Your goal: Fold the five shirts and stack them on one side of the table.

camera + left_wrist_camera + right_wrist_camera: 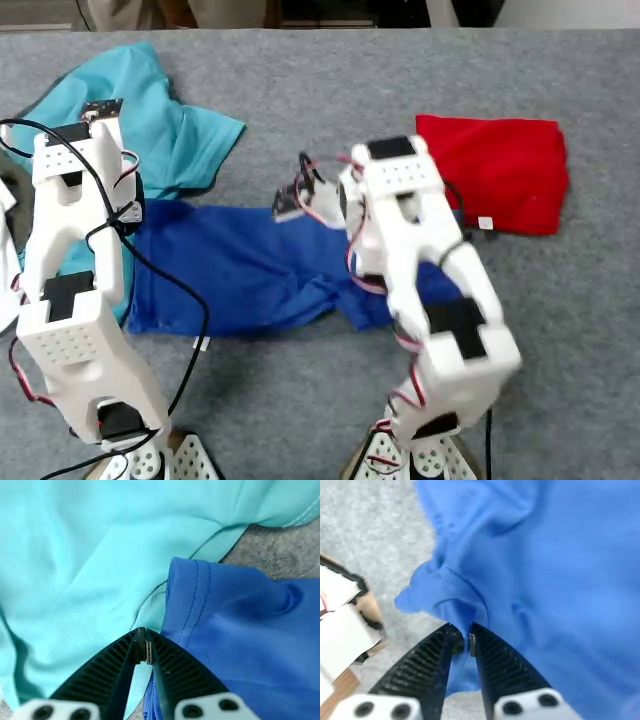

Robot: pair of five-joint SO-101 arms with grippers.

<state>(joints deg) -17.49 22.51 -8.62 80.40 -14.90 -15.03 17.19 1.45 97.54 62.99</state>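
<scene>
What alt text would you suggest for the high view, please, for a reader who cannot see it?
Two white robot arms stand over a blue shirt spread across a grey table. A crumpled teal shirt lies by the left arm; a folded red shirt lies beyond the right arm.

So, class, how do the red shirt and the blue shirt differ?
The folded red fabric shirt is a compact block; the royal-blue fabric shirt lies spread out and creased. Red lies untouched; blue is pinched by the right pincer. Both rest on the grey table.
</scene>
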